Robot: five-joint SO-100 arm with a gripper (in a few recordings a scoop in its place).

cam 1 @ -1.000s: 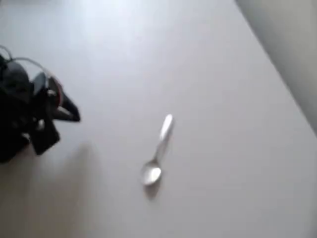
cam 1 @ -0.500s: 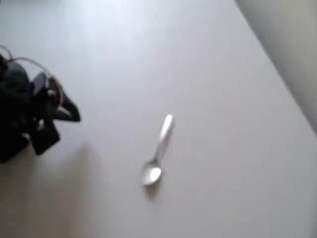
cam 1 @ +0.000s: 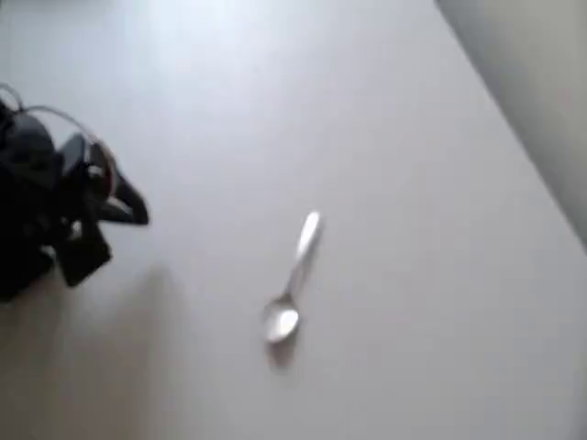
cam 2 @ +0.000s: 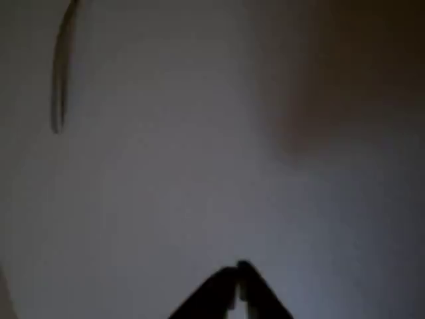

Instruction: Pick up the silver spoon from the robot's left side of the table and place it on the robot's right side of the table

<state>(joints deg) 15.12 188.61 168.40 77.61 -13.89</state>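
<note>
The silver spoon (cam 1: 293, 279) lies flat on the white table (cam 1: 385, 183) near the middle of the overhead view, bowl toward the bottom, handle slanting up to the right. My black arm is folded at the left edge, and its gripper (cam 1: 138, 213) points right, well apart from the spoon. In the wrist view the gripper (cam 2: 238, 271) shows at the bottom with its two dark fingertips touching, shut on nothing. A thin dark sliver at that view's top left is the spoon (cam 2: 61, 73), seen nearly edge-on and blurred.
The table's straight edge runs diagonally down the right of the overhead view, with grey floor (cam 1: 532, 73) beyond it. The arm's shadow falls on the tabletop below the arm.
</note>
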